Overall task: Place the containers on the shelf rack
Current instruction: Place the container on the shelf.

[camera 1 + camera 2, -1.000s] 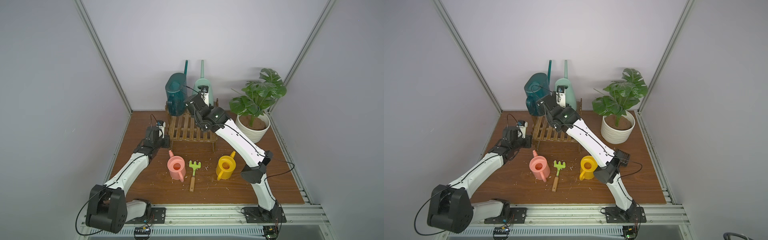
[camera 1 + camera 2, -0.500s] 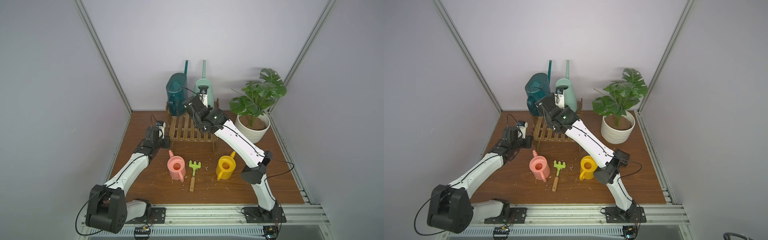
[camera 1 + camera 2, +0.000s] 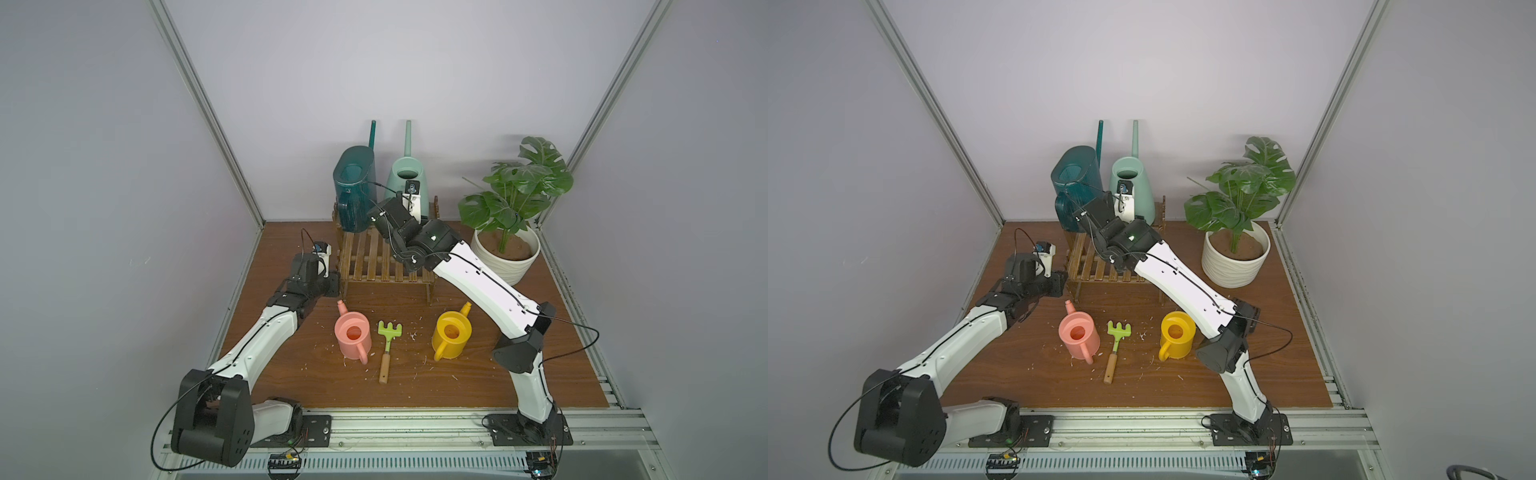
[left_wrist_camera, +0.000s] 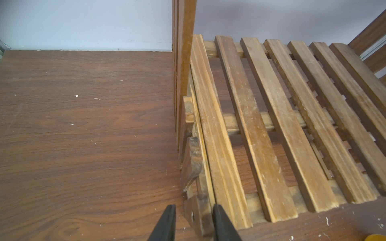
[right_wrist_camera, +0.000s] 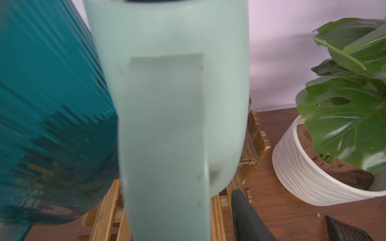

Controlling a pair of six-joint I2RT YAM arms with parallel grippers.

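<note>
The dark teal can and the mint can stand side by side on the back tier of the wooden shelf rack. My right gripper is open around the mint can's handle. Its one visible finger is apart from the handle. My left gripper is open astride the rack's front left corner post. The pink can and the yellow can stand on the table in front of the rack.
A green toy rake lies between the pink and yellow cans. A white ribbed pot with a leafy plant stands right of the rack, close to my right arm. Walls close in the back and both sides.
My left jaws have opened off the rack's corner post. My right jaws have widened at the mint can's handle. Both arms have stayed about where they were.
</note>
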